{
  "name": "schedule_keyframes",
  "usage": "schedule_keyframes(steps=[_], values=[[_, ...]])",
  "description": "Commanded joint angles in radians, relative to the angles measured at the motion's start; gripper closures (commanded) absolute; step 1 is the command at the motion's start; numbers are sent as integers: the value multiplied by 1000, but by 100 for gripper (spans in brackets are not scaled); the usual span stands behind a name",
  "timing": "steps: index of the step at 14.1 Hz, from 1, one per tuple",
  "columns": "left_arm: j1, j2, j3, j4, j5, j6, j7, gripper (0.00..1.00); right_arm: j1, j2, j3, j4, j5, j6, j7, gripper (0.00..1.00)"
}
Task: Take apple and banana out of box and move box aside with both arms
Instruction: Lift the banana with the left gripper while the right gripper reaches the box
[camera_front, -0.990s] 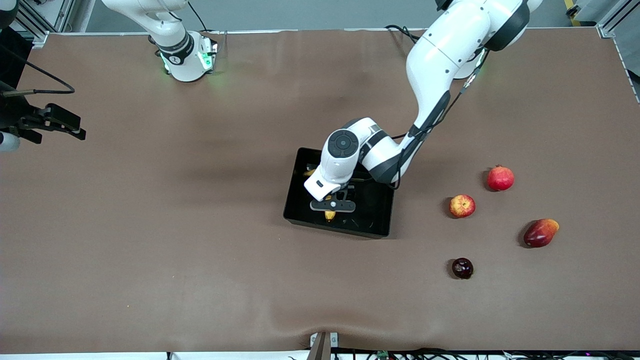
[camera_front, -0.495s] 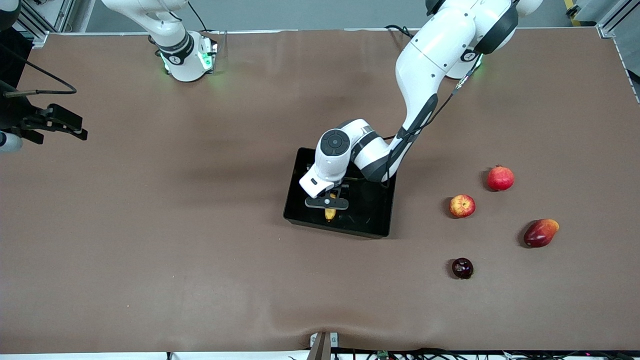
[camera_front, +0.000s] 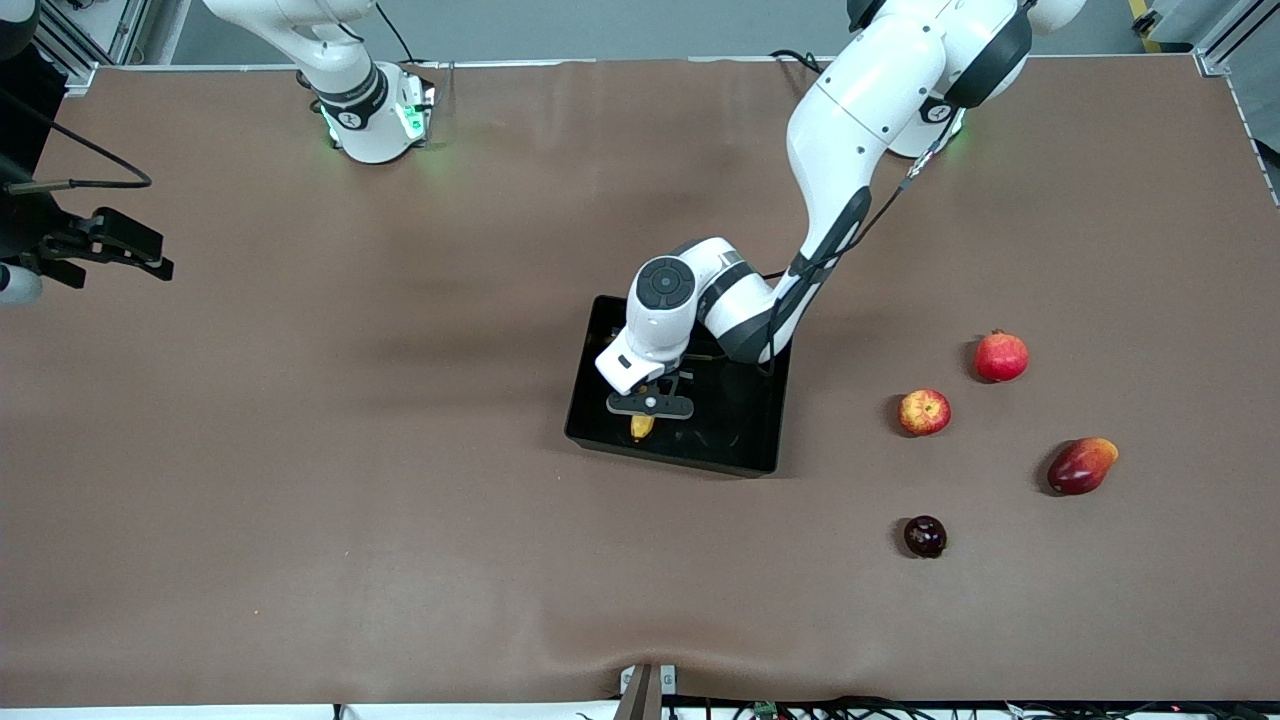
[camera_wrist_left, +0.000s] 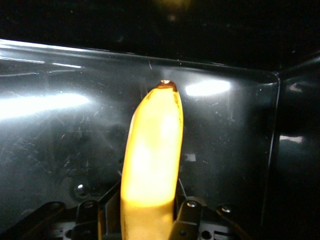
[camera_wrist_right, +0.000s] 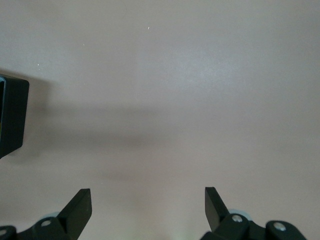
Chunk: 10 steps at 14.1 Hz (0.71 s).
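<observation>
The banana (camera_wrist_left: 152, 165) is clamped by the left gripper (camera_front: 648, 405) inside the black tray (camera_front: 755, 440). The right gripper (camera_wrist_right: 147, 210) is held apart over bare table (camera_front: 400, 450), waiting. The apple (camera_front: 924, 411) lies toward the left arm's end.

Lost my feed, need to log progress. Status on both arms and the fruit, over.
Left tool shut on banana, inside black tray. Right tool open, waiting over bare table at right arm's end. Apple on table beside tray. Nothing in the way.

banana (camera_wrist_left: 152, 150) yellow | tray (camera_front: 745, 440) glossy black | apple (camera_front: 924, 411) red-and-yellow
</observation>
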<state>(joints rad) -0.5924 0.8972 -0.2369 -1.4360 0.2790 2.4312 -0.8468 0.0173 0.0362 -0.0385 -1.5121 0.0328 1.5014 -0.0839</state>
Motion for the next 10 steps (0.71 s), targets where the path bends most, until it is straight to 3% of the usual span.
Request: schedule_keyframes(steps=[1, 10], values=[[-10, 6, 14, 16, 22, 2, -23, 100, 0, 11, -3, 24, -7, -6, -7, 0], [23, -144, 11, 19, 11, -132, -23, 100, 39, 51, -1, 30, -1, 0, -2, 0]])
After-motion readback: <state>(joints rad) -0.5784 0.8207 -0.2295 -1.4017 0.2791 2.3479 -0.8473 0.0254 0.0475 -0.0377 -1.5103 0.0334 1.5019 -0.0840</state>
